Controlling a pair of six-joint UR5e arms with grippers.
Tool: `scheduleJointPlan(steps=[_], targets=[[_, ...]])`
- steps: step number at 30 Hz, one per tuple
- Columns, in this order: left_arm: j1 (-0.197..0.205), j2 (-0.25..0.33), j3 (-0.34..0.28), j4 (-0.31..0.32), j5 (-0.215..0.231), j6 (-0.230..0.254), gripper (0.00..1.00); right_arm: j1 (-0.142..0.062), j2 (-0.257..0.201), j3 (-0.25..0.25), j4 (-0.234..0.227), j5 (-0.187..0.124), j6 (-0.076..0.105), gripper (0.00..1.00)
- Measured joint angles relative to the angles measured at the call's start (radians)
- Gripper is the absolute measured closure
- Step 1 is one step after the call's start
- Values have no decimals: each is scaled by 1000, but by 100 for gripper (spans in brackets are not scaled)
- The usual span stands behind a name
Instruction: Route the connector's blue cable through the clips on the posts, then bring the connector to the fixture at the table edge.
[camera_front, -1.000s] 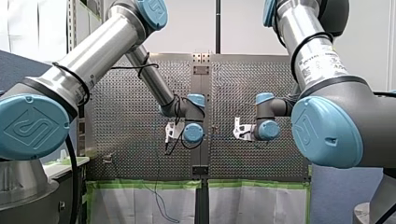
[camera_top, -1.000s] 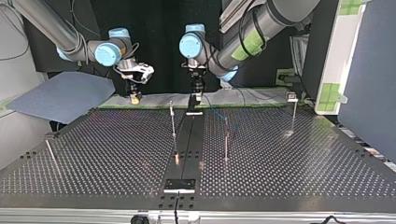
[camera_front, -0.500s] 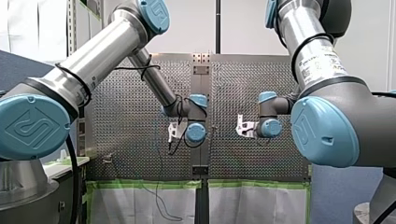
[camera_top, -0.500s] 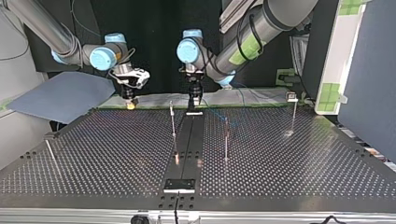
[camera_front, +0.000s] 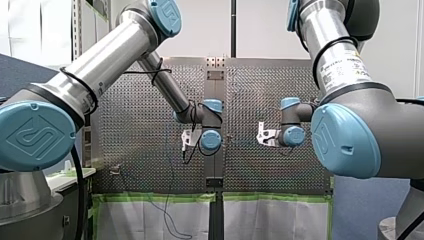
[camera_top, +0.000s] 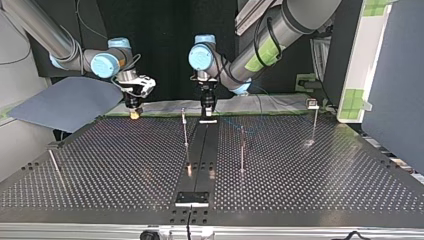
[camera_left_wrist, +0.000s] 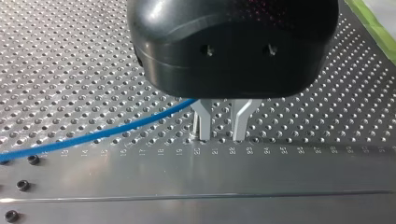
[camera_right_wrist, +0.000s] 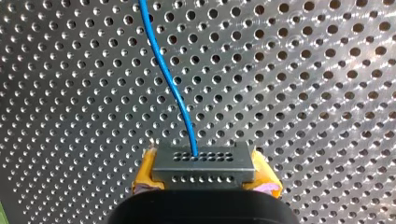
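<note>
In the top view, the fixture (camera_top: 192, 198) sits nearest, at the table's (camera_top: 310, 180) close edge, on the dark centre strip. Beyond it stand 4 thin posts (camera_top: 242, 150): 2 near the strip and 1 far out on each side. Their clips are too small to make out.

At the far edge both grippers point down at the table. My right gripper (camera_top: 134, 113) is at that view's left. My left gripper (camera_top: 206, 107) is over the strip's far end.

In the right wrist view, the yellow pads (camera_right_wrist: 145, 170) are clamped on the 2 short ends of the grey connector (camera_right_wrist: 203, 163). Its long axis runs crosswise from pad to pad. Its face, with 2 rows of holes, points ahead at the table. The blue cable (camera_right_wrist: 168, 74) leaves 1 hole in that face and runs straight away from the gripper with a slight bend.

In the left wrist view, the 2 metal fingers (camera_left_wrist: 203, 126) stand a narrow gap apart with nothing between them, their tips low at the table. The cable passes just beside 1 finger, lying across the holes.
</note>
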Motion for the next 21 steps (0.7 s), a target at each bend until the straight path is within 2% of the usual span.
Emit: scheduleJointPlan(steps=[9,15,21], targets=[[7,0,0,-1,11,-2,76,-9,2,-4,3,-2,-1,100],[9,0,0,-9,15,1,76,-2,2,-5,8,-28,-7,100],[-7,3,0,-48,4,16,76,3,1,-6,13,-59,-18,100]])
